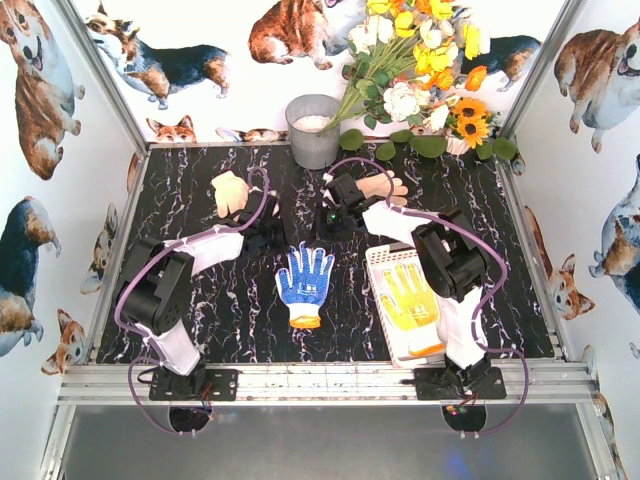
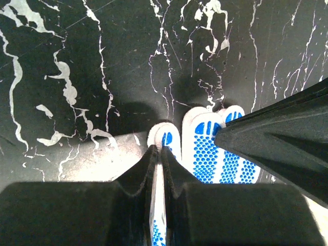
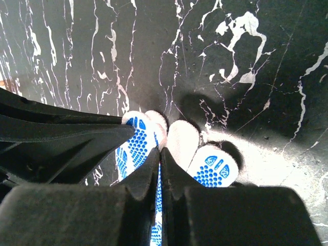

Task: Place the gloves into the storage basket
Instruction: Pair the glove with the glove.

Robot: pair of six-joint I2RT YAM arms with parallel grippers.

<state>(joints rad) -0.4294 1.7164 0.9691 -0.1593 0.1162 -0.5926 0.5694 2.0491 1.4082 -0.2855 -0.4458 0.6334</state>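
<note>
Jaws tight on blue-dotted glove [image 1: 305, 285]

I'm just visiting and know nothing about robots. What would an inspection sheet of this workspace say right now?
Surface: black marbled table.
Job's things: blue-dotted glove flat mid-table; yellow-palmed glove inside the white basket; cream glove back left; peach glove back, right of centre.
Clutter: grey bucket and flowers at the back.
Grippers: left gripper and right gripper both shut, over the blue-dotted glove's fingertips.
Cables: purple cables hang in loose loops.
Surroundings: corgi-print walls, metal frame.
</note>
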